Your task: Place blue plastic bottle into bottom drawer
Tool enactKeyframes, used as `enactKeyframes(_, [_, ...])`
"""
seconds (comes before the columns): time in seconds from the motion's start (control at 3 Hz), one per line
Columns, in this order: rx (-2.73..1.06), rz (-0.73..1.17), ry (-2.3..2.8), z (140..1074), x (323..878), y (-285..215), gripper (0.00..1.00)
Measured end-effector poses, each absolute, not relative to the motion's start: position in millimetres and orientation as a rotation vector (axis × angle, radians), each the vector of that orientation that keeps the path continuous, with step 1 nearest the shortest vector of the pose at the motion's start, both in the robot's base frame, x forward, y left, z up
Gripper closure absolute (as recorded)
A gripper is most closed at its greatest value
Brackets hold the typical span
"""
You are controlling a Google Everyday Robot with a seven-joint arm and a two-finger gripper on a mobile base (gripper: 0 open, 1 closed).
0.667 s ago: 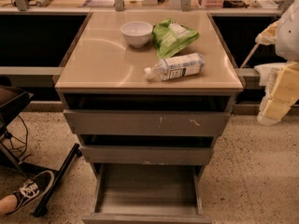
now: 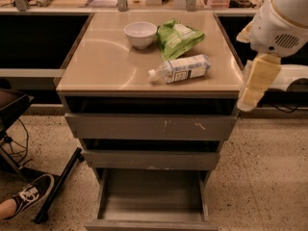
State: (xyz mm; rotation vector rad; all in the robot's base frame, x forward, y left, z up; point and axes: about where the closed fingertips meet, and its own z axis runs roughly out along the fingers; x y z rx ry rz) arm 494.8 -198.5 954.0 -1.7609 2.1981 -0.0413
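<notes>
Since the earlier frame only the arm has moved: it has swung further into view from the right edge and the claw (image 2: 248, 97) now hangs nearer the tabletop's (image 2: 101, 61) right front corner, just off its edge and well above tabletop height. Whether the claw is spread or pressed together cannot be told from this angle, but it carries nothing. The blue plastic bottle (image 2: 180, 69) has not shifted. It lies on its side toward the right front of the tabletop, white cap pointing left, just in front of the green snack bag (image 2: 178, 38) and apart from the white bowl (image 2: 140, 34). The bottom drawer (image 2: 151, 196) already stands pulled out, its grey floor bare, while the middle drawer (image 2: 151, 159) and the one above it sit further in. So the task looks barely begun: the receiving place is ready, but the reach, the grasp, the carry down and the release are probably all still to do.
</notes>
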Motion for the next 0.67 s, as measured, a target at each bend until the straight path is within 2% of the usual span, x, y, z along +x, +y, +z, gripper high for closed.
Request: enactKeyframes(0.67, [-1.812,0.133,2.184,881,595,-159,0.00])
